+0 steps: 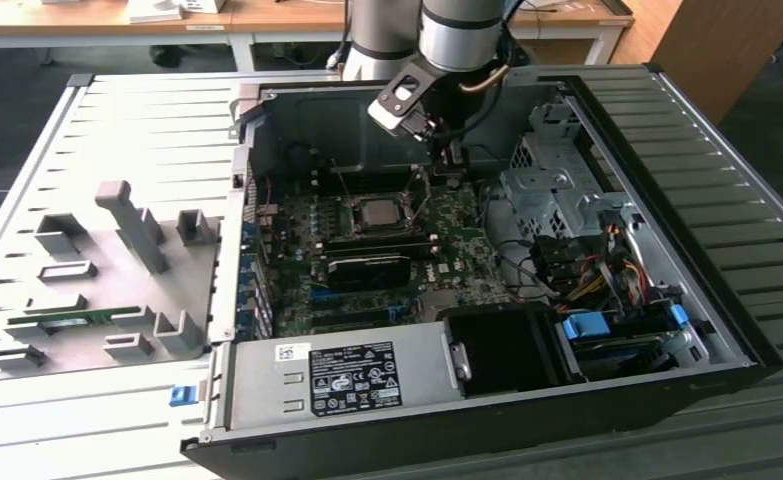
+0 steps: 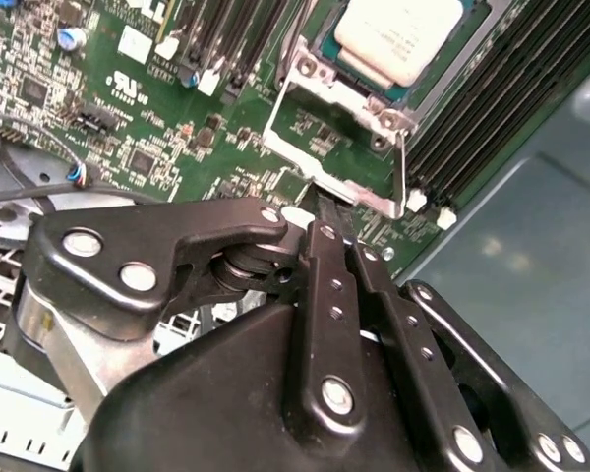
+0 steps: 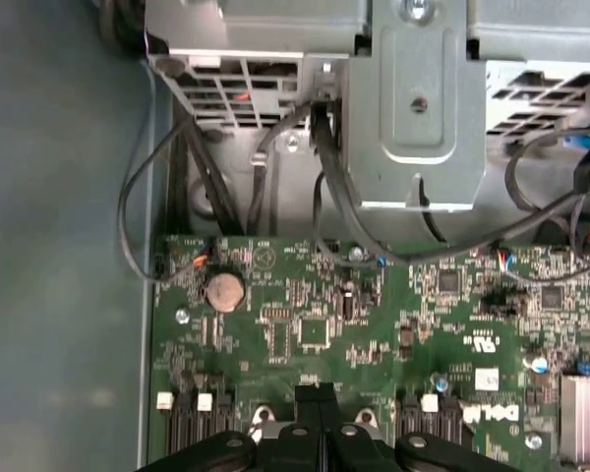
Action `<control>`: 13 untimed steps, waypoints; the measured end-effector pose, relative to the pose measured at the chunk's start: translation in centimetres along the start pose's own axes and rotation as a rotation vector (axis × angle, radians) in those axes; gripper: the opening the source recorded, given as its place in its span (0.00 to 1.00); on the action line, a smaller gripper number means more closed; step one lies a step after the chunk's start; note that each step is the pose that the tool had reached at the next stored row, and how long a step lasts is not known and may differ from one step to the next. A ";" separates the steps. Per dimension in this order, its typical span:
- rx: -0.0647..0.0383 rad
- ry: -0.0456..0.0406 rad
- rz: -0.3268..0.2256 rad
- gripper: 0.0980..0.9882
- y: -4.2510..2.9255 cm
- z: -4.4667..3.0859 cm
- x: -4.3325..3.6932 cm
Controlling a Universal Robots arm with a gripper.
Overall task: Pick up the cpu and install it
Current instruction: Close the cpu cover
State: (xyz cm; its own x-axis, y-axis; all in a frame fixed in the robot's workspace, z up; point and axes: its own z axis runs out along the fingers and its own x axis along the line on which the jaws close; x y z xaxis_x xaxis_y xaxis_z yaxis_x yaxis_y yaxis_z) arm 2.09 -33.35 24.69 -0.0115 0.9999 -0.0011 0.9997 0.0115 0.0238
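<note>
the grey slatted desk (image 1: 751,260) holds an open computer case (image 1: 324,130). a green motherboard (image 1: 465,235) lies flat inside it. the arm's hand (image 1: 451,165) hangs low over the far part of the board. in both wrist views its fingers (image 2: 320,265) are pressed close together, with nothing held that i can see. the cpu (image 1: 375,211) sits in its socket, close by on the exterior view's left of the hand. it looks small, light, stiff, smooth and easy to hurt. i think the side edges are the best place to hold it, gently.

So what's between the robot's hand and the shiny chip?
In the second wrist view, a silvery metal frame lies between the hand and the cpu.
</note>
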 end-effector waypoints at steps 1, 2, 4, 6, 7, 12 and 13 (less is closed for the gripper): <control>0.000 -0.0001 0.000 0.01 -0.11 0.00 0.00; 0.000 0.0000 0.000 0.01 -0.22 0.00 0.01; 0.000 -0.0001 0.000 0.01 -0.38 0.02 0.01; 0.000 -0.0023 0.000 0.01 -0.53 0.03 0.02; 0.000 -0.0058 0.000 0.01 -0.60 0.03 0.03; 0.000 -0.0177 -0.001 0.01 -0.70 0.03 0.02; 0.000 -0.0179 -0.001 0.01 -0.70 0.03 0.02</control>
State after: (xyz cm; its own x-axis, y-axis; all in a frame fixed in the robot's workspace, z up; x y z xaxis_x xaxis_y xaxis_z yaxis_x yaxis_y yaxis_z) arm 1.39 -33.33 24.65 -0.0121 0.9997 -0.0190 0.9996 0.0126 0.0236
